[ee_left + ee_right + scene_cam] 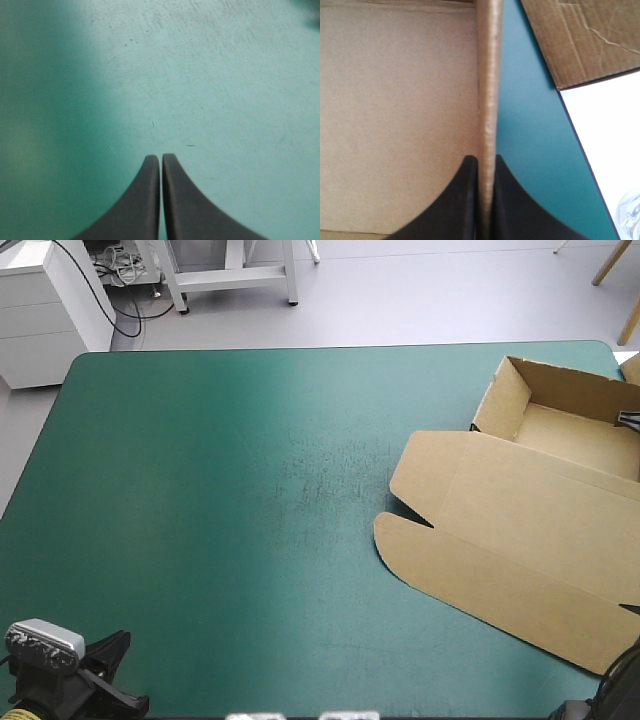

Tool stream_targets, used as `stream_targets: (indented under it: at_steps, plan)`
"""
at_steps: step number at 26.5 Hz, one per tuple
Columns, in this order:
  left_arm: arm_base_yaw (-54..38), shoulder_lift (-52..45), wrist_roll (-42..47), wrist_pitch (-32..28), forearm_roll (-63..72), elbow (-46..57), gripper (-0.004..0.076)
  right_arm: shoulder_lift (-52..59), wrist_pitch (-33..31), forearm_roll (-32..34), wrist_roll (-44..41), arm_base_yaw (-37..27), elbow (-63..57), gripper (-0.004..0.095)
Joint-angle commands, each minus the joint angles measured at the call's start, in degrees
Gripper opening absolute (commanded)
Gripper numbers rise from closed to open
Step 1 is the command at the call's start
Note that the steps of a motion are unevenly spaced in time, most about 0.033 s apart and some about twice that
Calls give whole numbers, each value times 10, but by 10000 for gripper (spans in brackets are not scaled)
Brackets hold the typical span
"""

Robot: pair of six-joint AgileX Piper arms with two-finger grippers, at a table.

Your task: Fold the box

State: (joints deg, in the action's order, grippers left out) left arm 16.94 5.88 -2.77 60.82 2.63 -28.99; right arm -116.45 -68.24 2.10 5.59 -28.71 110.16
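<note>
The brown box (520, 530) sits at three o'clock on the desk (200, 540), tray open, lid flat. The right hand (486, 161) pinches a raised wall. The left hand (161, 159) is clenched at seven o'clock.

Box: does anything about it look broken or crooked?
The box looks whole, only turned askew to the table and its edges. The odd bit is a second piece of brown board beside it: creases wrinkle its surface. The right gripper pinches one box wall.
</note>
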Motion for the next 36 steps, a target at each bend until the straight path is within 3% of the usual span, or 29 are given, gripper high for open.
stream_targets:
  at_steps: [1, 7, 13, 16, 20, 25, 28, 29, 31, 34, 36]
  plan:
    - [2, 9, 4, -39, 2, -13, -8, 42, 12, 11, 17, -15, 18, -21]
    - [2, 9, 4, -39, 2, -13, -8, 43, 12, 4, 25, -16, 18, 43]
    - [2, 9, 4, -39, 2, -13, -8, 73, 12, -2, 58, -16, 18, 390]
    - [2, 9, 4, -39, 2, -13, -8, 102, 12, -1, 58, -16, 18, 463]
    - [2, 9, 4, -39, 2, -13, -8, 157, 12, -21, 58, -14, 18, 462]
    - [2, 9, 4, -39, 3, -13, -8, 240, 12, -129, 57, -11, 16, 432]
    - [2, 9, 4, -39, 3, -13, -8, 302, 12, -150, 83, 8, -12, 286]
    - [2, 9, 4, -40, 3, -13, -8, 343, 12, -150, 101, 25, -38, 150]
    - [2, 9, 6, -40, 8, -13, -8, 420, 12, -150, 121, 54, -97, -16]
    - [2, 9, 6, -40, 10, -13, -8, 507, 29, -160, 138, 81, -194, -20]
    - [2, 9, 6, -40, 12, -13, -8, 595, 97, -154, 128, 89, -300, -19]
